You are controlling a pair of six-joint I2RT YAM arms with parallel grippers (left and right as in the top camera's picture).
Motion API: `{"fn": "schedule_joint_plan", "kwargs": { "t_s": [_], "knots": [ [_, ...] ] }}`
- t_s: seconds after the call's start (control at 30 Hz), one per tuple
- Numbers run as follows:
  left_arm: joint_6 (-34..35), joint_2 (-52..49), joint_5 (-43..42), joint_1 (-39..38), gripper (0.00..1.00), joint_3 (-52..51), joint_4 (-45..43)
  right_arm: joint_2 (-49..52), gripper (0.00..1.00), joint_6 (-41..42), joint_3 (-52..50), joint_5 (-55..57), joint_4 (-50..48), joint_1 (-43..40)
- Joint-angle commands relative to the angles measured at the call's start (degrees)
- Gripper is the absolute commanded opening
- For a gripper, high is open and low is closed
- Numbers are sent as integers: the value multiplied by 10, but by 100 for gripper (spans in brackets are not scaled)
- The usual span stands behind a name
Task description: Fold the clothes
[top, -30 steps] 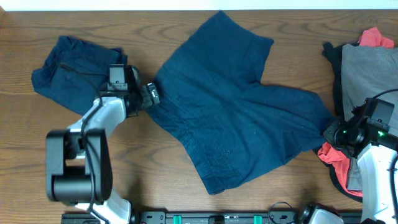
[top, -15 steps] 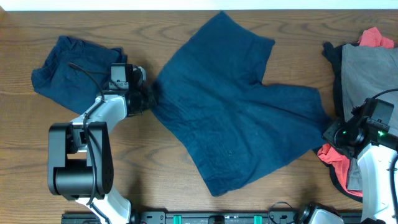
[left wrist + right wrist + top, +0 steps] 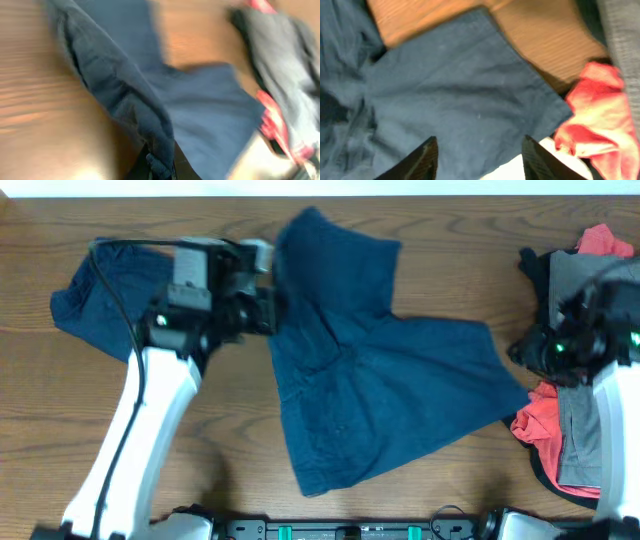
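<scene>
Starting at the far left, a bunched-up navy piece [image 3: 85, 305] is sitting on the table [image 3: 240, 465], partly under the left arm and well out of the way. Next to it, the left gripper [image 3: 161, 157] is clamping down on the left edge of the navy shorts [image 3: 390, 400]. In the wrist view the cloth is drooping off the pinch in a thick rolled fold, so I'm guessing it's light, floppy fabric that's going to sag and slide rather than hold any shape. The shorts are lying spread across the middle of the table, one leg pointing to the back edge and the other reaching right, with the gripped side bunching up. I'd be grabbing at edges and corners, since a pinch in the middle is only going to drag up a wrinkle. Over on the right, the right gripper [image 3: 479, 157] is hanging half open above the right leg near its corner, not gripping anything. The pile is crowding in there: a red piece [image 3: 545, 420] is lying just beside the hem, and a grey piece [image 3: 590, 280] is draping over a black piece [image 3: 535, 265] behind it. That's what I'm worrying about, the open fingers snagging red cloth along with the navy corner.
</scene>
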State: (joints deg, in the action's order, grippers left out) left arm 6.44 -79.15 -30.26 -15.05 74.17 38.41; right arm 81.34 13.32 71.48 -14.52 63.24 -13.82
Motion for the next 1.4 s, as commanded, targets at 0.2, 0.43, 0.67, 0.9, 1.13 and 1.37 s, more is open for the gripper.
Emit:
{"fn": "schedule_joint_plan", "kwargs": {
  "t_s": [0.2, 0.43, 0.67, 0.9, 1.13, 1.37],
  "knots": [
    [-74, 50, -40, -175, 6, 0, 155, 162, 80, -91, 150, -129, 62, 78],
    [-77, 50, -43, -300, 6, 0, 207, 268, 99, -112, 216, -228, 53, 123],
    [-77, 50, -42, -400, 6, 0, 224, 334, 99, -153, 220, -340, 30, 186],
    [-63, 50, -5, -414, 6, 0, 228, 386, 94, -150, 220, -378, 44, 233],
    [-62, 50, -1, -414, 6, 0, 228, 425, 94, -106, 218, -294, 52, 235],
    [-62, 50, -1, -414, 6, 0, 228, 428, 94, -98, 221, -283, 20, 208]
  ]
}}
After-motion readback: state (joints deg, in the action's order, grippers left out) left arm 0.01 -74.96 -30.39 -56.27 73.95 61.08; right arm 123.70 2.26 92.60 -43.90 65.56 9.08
